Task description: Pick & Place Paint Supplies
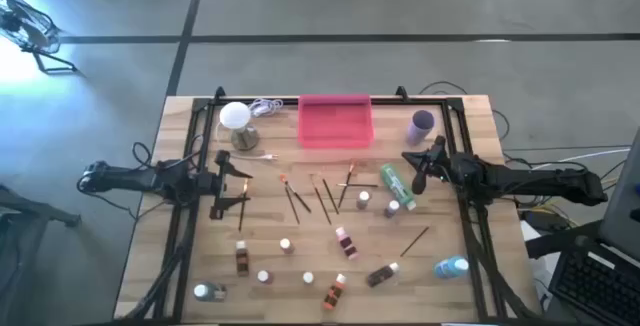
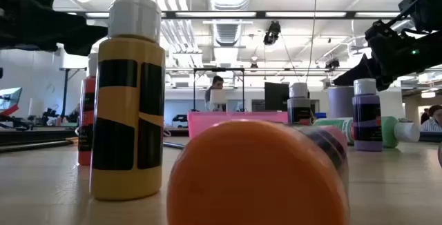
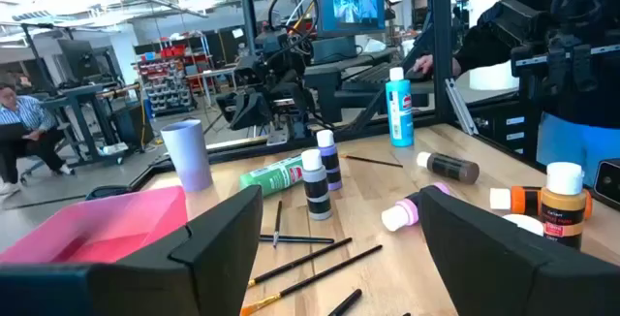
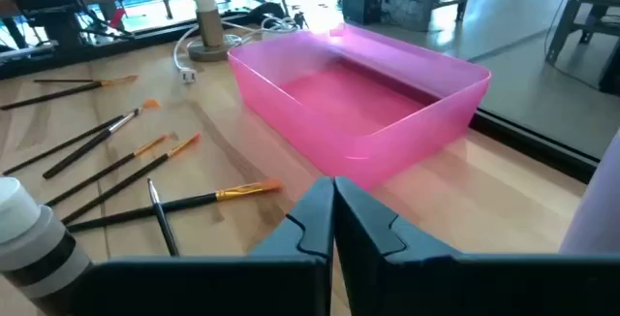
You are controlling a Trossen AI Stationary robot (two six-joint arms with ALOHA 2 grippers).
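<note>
Paint supplies lie scattered on the wooden table [image 1: 300,256]. Several thin brushes [image 1: 318,196] lie near the middle, small white-capped bottles [image 1: 344,242] stand or lie toward the near edge, and a green bottle [image 1: 397,188] lies and a blue bottle [image 1: 452,266] stands at the right. My left gripper [image 3: 339,258] hovers open at the left [image 1: 238,186], above the table, with nothing between its fingers. My right gripper [image 4: 334,214] is shut and empty above the table beside the green bottle [image 1: 415,166], pointing at the pink tray [image 4: 358,103].
The pink tray [image 1: 335,121] stands at the far middle, with a white globe lamp [image 1: 237,118] and its cord to the left and a purple cup [image 1: 422,123] to the right. Black frame rails [image 1: 190,216] run along both table sides. People are in the room behind.
</note>
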